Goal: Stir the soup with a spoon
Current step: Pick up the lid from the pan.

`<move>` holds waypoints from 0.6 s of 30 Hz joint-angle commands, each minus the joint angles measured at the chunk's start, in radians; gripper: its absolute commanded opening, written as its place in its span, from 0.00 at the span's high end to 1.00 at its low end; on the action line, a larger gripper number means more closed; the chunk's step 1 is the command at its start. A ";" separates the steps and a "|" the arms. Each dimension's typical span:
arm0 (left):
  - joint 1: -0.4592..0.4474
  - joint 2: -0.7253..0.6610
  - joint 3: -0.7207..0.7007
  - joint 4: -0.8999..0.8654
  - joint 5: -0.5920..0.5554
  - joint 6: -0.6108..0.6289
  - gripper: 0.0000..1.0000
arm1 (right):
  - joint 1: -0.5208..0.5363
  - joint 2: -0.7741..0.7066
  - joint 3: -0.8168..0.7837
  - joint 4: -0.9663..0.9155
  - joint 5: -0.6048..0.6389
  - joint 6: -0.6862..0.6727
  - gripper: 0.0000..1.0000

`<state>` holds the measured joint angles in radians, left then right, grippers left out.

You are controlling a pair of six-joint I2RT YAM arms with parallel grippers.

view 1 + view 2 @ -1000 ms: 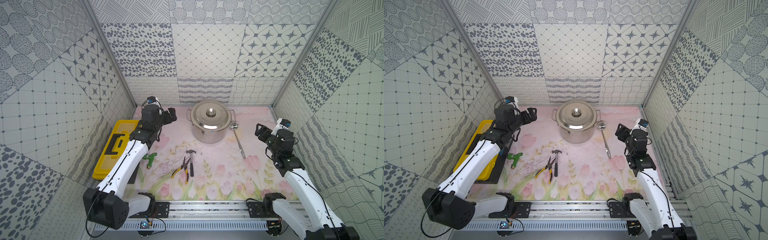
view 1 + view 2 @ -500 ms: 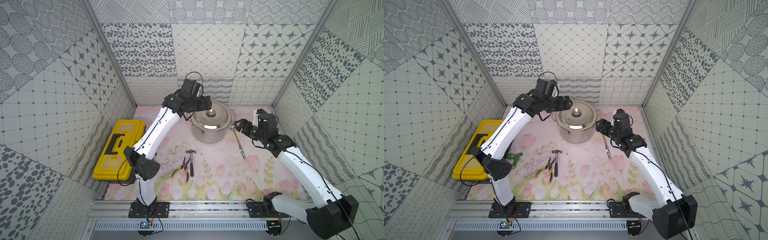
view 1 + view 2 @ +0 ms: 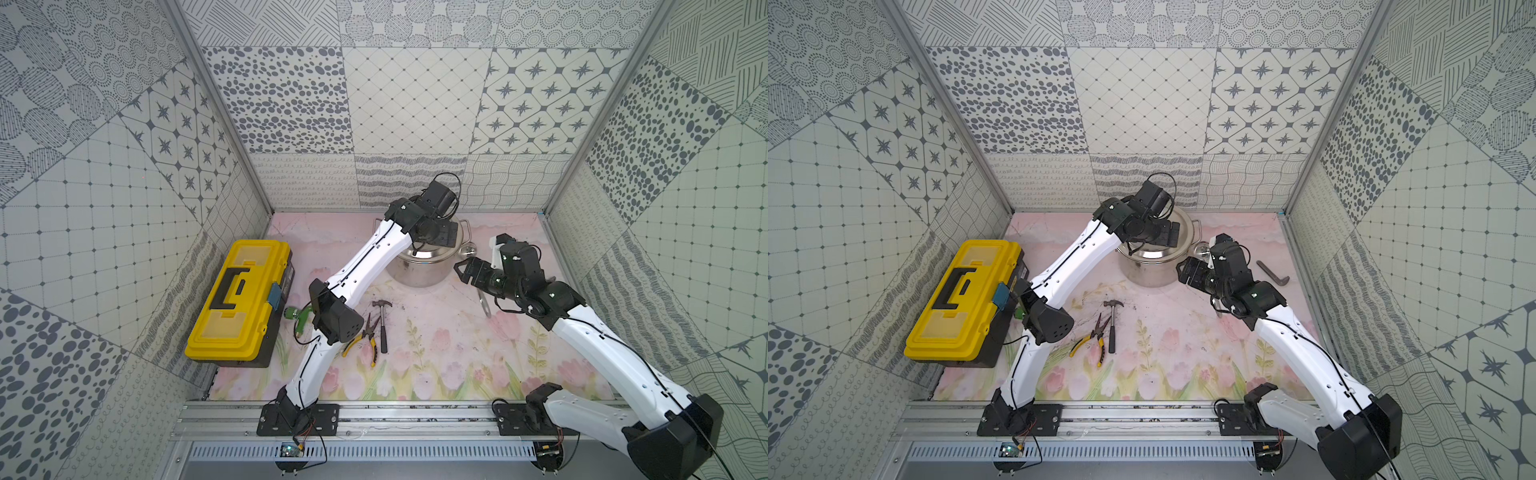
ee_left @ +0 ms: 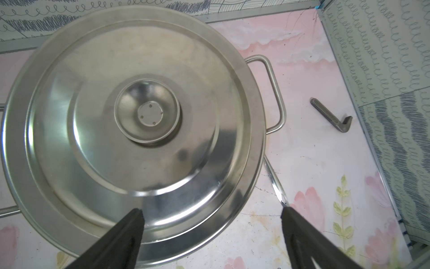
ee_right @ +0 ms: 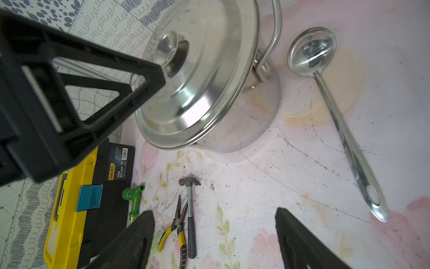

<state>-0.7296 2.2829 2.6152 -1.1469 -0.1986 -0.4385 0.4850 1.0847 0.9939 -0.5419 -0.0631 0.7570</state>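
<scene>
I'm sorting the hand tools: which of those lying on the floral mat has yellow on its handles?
The long-nose pliers with yellow-and-black handles; the steel hammer beside them has a plain black grip, and the all-steel ladle is bare metal.

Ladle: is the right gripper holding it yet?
No, the ladle lies flat on the mat beside the pot, and the right gripper is open and empty.
</scene>
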 commanded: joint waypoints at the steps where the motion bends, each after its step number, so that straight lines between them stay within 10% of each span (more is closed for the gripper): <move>1: -0.005 0.019 0.006 0.033 -0.161 0.087 0.06 | 0.013 -0.032 -0.025 0.003 0.005 0.016 0.14; 18: 0.038 0.082 -0.001 0.178 -0.231 0.096 0.08 | 0.021 -0.011 -0.033 -0.003 -0.031 0.022 0.14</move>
<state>-0.7105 2.3547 2.6148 -1.0370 -0.3767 -0.3519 0.5007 1.0580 0.9646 -0.5621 -0.0803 0.7757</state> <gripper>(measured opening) 0.919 0.856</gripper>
